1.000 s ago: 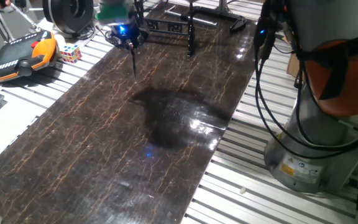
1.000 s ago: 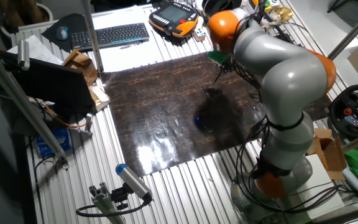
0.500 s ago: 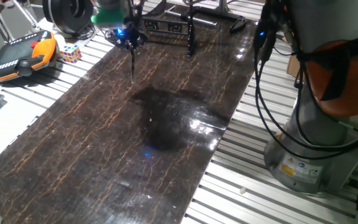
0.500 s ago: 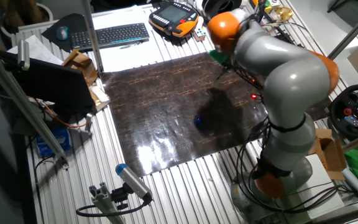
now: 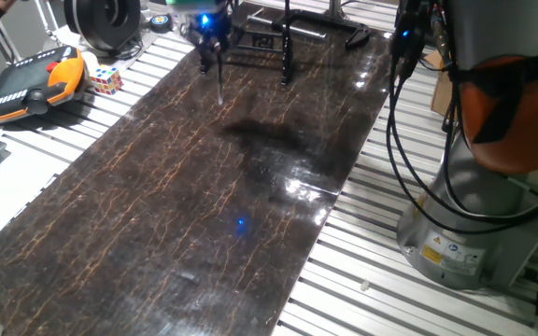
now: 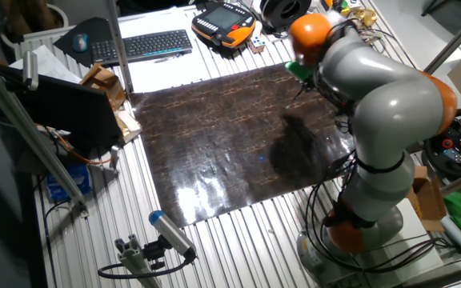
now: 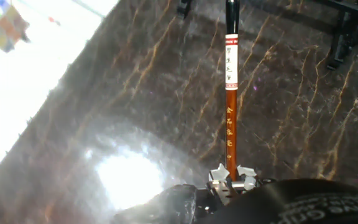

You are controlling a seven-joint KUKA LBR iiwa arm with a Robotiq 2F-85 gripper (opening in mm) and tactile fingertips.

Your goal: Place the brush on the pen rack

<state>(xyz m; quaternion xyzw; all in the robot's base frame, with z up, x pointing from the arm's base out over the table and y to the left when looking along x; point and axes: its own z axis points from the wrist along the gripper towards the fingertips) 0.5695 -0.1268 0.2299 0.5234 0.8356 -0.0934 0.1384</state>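
Observation:
My gripper (image 5: 209, 33) hangs at the far end of the dark marble board, shut on the brush (image 5: 219, 82), whose thin shaft points down at a slight tilt above the board. In the hand view the orange-brown brush (image 7: 230, 99) runs straight out from between the fingertips (image 7: 219, 172) to its dark end. The black pen rack (image 5: 285, 42) stands just right of the gripper, apart from the brush; its feet (image 7: 339, 43) show at the top of the hand view. In the other fixed view the arm covers most of the gripper (image 6: 301, 74).
A big black spool (image 5: 101, 19), a colour cube (image 5: 104, 79) and an orange teach pendant (image 5: 35, 84) sit left of the board. A keyboard (image 6: 146, 44) lies further off. Cables (image 5: 395, 121) hang by the robot base (image 5: 465, 233) on the right.
The gripper has carried the brush to the right and towards the far end of the board, closer to the pen rack. Its shadow on the board moved with it.

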